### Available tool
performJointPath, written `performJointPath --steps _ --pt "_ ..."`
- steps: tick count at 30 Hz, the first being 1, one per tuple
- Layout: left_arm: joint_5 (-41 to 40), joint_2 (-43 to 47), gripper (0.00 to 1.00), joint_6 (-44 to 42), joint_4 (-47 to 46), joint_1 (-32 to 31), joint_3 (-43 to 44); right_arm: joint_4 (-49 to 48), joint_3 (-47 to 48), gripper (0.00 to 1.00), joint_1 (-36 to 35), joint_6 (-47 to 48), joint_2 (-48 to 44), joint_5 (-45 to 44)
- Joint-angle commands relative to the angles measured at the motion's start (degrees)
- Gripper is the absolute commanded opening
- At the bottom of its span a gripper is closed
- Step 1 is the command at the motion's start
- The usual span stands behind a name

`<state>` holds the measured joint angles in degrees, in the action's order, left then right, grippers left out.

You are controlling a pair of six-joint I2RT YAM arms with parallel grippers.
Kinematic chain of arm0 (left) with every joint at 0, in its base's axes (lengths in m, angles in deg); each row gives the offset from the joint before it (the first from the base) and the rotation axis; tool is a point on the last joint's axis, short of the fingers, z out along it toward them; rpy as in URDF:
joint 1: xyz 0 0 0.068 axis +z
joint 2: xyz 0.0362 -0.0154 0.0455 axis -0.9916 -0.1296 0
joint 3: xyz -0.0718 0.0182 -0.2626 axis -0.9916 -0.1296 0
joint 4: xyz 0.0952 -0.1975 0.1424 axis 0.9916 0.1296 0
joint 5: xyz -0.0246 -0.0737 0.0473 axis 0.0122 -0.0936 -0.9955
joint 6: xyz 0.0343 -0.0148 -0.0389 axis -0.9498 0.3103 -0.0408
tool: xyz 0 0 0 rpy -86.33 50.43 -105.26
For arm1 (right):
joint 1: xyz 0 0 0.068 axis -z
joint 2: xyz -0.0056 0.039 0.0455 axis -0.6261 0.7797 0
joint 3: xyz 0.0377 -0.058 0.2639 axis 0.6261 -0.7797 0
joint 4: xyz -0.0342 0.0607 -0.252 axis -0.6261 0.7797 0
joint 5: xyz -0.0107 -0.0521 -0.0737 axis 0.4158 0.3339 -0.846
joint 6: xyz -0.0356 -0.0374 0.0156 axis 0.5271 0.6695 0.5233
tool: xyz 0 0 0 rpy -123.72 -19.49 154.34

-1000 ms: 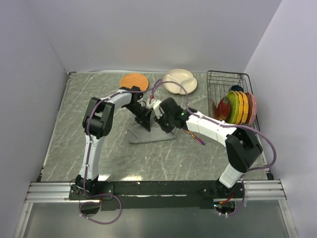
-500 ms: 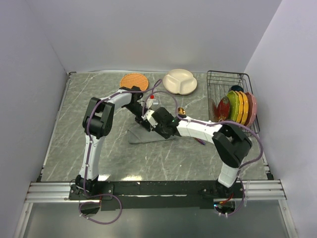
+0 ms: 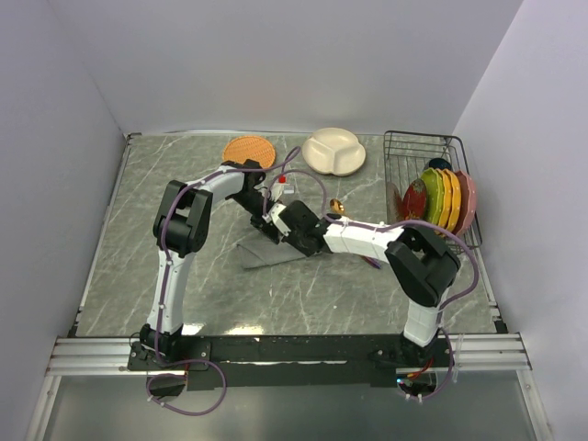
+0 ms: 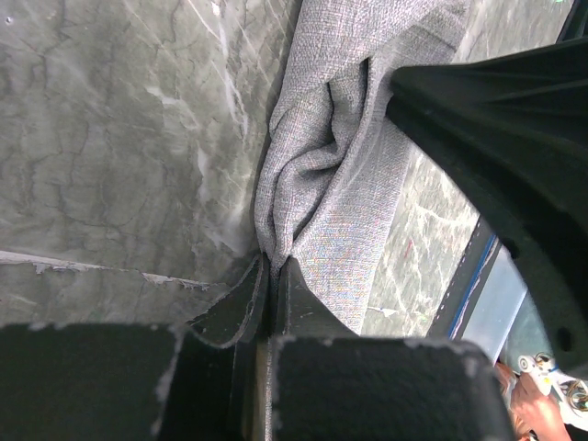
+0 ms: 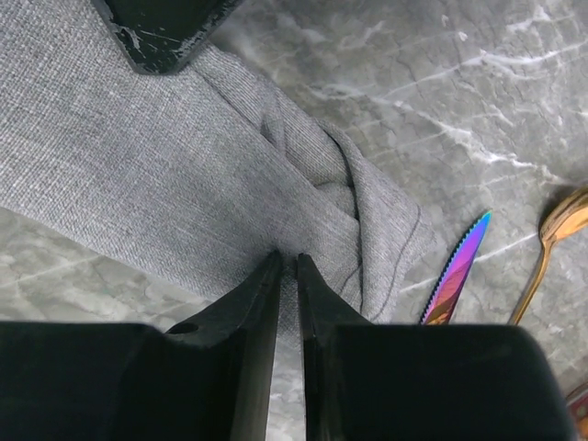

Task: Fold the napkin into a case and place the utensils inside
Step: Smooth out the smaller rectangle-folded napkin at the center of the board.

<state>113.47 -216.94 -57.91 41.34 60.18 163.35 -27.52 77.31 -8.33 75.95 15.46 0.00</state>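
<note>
Room: plain pale walls (image 3: 276,64) stand behind the napkin (image 5: 138,184) and to both its sides.
Surface (image 3: 138,230): a grey-green marbled slab with white veins. The napkin lies near its middle, and a metal rail (image 3: 101,354) runs along the edge in front of the napkin.
Left arm (image 3: 179,225): bends in from the napkin's left. The left jaws are clamped on a bunched fold of the napkin.
Right arm (image 3: 367,237): reaches in from the napkin's right. The right jaws are almost together, pinching a crease of the napkin.
Wire rack (image 3: 418,147): well to the napkin's right, holding upright coloured plates (image 3: 441,197).
Napkin: grey woven cloth, crumpled and gathered between the two pairs of jaws.
Cream divided dish (image 3: 334,152): behind the napkin, to its right.
Orange mat (image 3: 249,150): behind the napkin.
Knife (image 5: 455,271): iridescent and serrated, flat on the surface just beside the napkin's right end.
Spoon (image 5: 551,239): gold, on the far side of the knife from the napkin.
</note>
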Motion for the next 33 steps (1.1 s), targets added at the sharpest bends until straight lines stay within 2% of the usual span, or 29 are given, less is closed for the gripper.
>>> performJointPath --steps 1,4,6,7,8,10,13,14,19,23,26,33 --pt "-8.41 -2.82 0.01 -3.61 -0.9 -0.39 -1.72 1.06 2.09 0.22 2.09 -1.31 -4.47 0.17" --pt "-8.06 -2.74 0.01 -2.9 -1.25 -0.31 -1.29 1.15 1.74 0.23 3.22 -1.57 -3.41 3.32" --pt "-7.88 -2.3 0.01 -2.81 -1.42 -0.22 -1.02 0.36 0.95 0.28 5.24 -4.03 -7.88 8.23" --pt "-8.14 -2.04 0.01 -2.9 -1.6 -0.22 -1.19 0.53 0.42 0.32 6.39 -4.38 -9.64 14.44" --pt "-8.23 -1.86 0.01 -3.08 -1.78 -0.22 -1.37 0.27 -0.1 0.38 8.4 -5.08 -13.31 16.59" --pt "-8.23 -1.94 0.01 -3.78 -1.08 -0.22 -0.93 1.49 -1.07 0.44 10.52 -4.65 -16.58 24.9" --pt "-8.14 -2.03 0.01 -4.4 -0.55 -0.22 0.03 2.98 -3.52 0.55 14.91 -3.78 -22.65 32.57" --pt "-8.23 -1.77 0.01 -4.4 -0.81 -0.22 0.12 2.9 -4.49 0.61 16.49 -2.9 -26.23 36.26" --pt "-9.72 0.25 0.01 -5.89 -2.38 -0.22 -0.75 2.02 -7.58 0.79 21.51 -4.91 -33.29 42.44" --pt "-11.22 5.94 0.01 -7.82 -5.99 -0.39 -4.44 6.23 -4.25 0.86 26.86 -8.16 -29.45 45.87" --pt "-12.54 10.6 0.01 -9.84 -9.84 -0.83 -7.34 10.1 -2.83 0.93 29.6 -4.59 -25.49 47.1" --pt "-16.14 19.4 0.01 -15.72 -18.46 -3.73 -14.27 15.11 4.97 0.95 30.92 3.34 -14.77 50.26"
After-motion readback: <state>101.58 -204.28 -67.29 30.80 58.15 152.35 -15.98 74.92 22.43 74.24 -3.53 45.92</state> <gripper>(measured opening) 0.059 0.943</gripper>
